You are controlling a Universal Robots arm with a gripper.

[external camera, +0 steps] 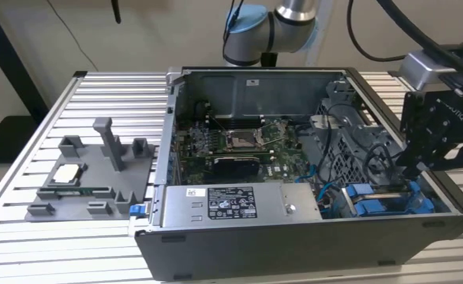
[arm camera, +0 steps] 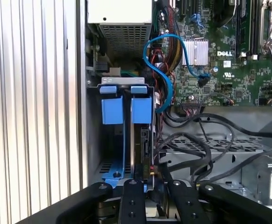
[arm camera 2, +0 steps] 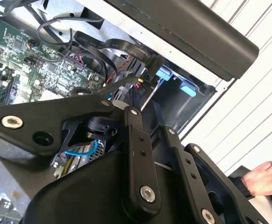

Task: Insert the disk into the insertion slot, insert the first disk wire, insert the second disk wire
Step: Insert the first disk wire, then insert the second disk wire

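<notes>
The disk (external camera: 381, 204), clipped in its blue carrier, is sitting inside the insertion slot (arm camera: 93, 135) at the computer case's (external camera: 294, 251) corner, just beside the power supply (external camera: 239, 204). The gripper (external camera: 413, 171) is hovering directly over the disk's end, among black cables (arm camera: 196, 144). I cannot tell whether its jaws are open or closed.

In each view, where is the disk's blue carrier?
Exterior view: blue carrier in the case's near corner, at the exterior view's right.
Second wrist view: between the case wall and black cables, at.
First wrist view: beside the case wall, at.
Shared landmark: the green motherboard.
</notes>
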